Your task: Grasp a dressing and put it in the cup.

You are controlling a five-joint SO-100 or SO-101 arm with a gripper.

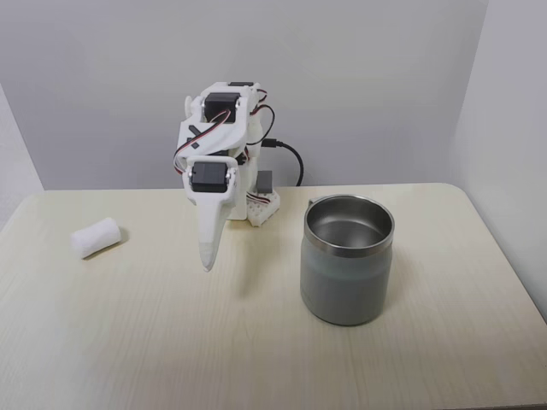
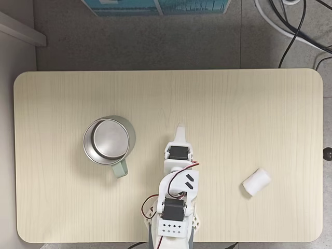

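Tool (image 1: 206, 263) hangs point-down above the middle of the desk (image 1: 128, 342), fingers together, gripping nothing. In the top-down fixed view the tool (image 2: 179, 128) sits centre frame, pointing toward the top edge.

Roll (image 1: 95, 237) lies on its side at the left of the front fixed view, well apart from the tool; in the top-down view the roll (image 2: 256, 181) is lower right, near the desk's right edge. Cup (image 1: 347, 260) stands upright right of centre in the front view, empty as far as I can see; top-down, the cup (image 2: 109, 140) is left of centre with its handle toward the bottom of the frame. Roll and cup sit on opposite sides of the arm.

Risks from here, my read:
- Fingers have to part before descent. Come down with them together and the tip will just poke the roll.
- The roll is a cylinder on its side, so a glancing touch could send it rolling, possibly off the near edge.
- It looks soft. A pinch near one end may squash it or let it slip out mid-carry; go for the middle, across the axis.
- The carry swings across the arm's front to the cup. Too low and the tool or roll clips the rim; the cup could shift.
- Release off-centre and the roll may land on the rim and bounce out.
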